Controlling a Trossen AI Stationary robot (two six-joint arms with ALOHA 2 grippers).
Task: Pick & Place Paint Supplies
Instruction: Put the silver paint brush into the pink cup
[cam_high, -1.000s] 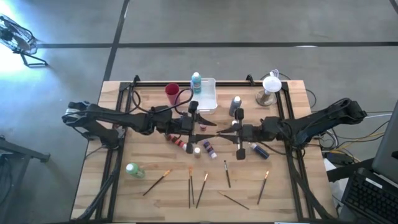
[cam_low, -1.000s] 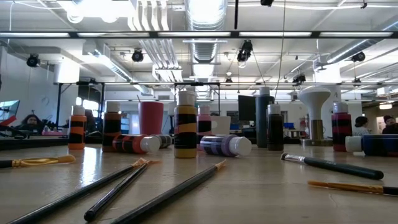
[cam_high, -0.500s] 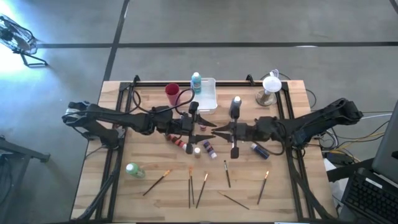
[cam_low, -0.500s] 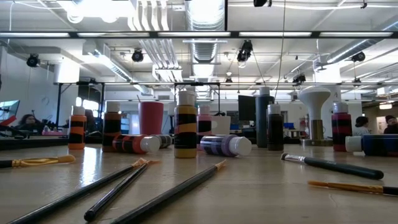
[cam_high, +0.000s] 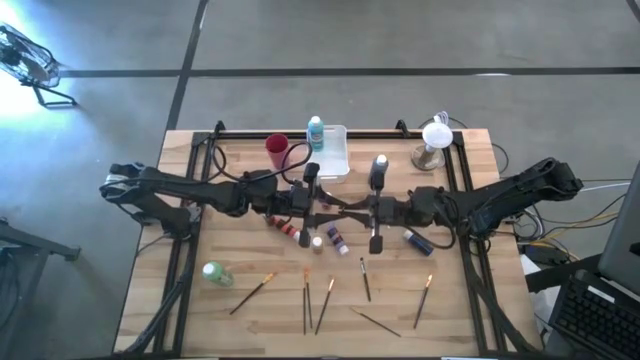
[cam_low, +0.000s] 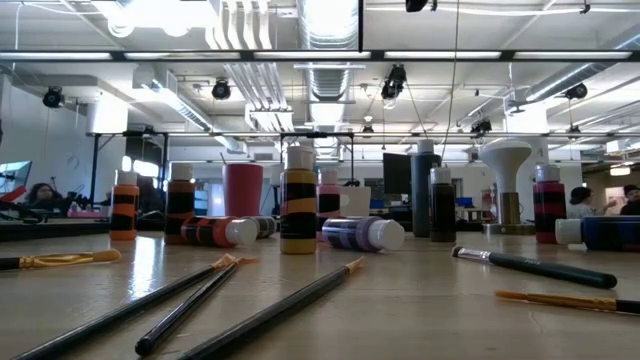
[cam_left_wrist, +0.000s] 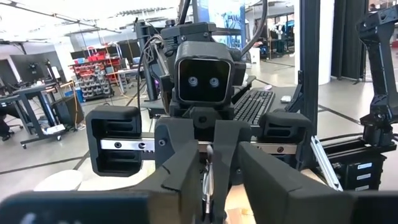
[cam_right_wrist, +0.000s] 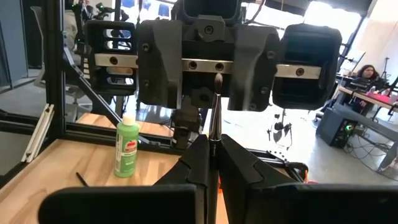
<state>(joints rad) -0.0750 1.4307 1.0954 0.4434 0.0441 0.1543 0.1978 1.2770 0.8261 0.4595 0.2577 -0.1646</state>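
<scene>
My two grippers face each other, level, above the middle of the table. My right gripper is shut on a thin dark paintbrush that sticks out ahead of its fingertips toward my left gripper. The left gripper's fingers stand open, one on each side of the brush. Below the grippers, small paint bottles stand or lie on the wood. Several more brushes lie flat toward the near edge. Neither gripper shows in the low view. My right gripper pinches the paintbrush between its two fingertips, at one end of the brush. The fingers are level, come from the table's right and lie along the brush. The brush is lifted clear of the table. My left gripper has the brush between its fingers; whether they touch it I cannot tell.
At the far edge are a magenta cup, a translucent tray holding a teal bottle, and a white stand. A grey bottle stands near the right gripper. A green bottle stands near left and a blue one lies at right.
My right gripper has carried the brush a little toward the table's left, up to my left gripper, and has then kept still. Nothing on the table has moved.
</scene>
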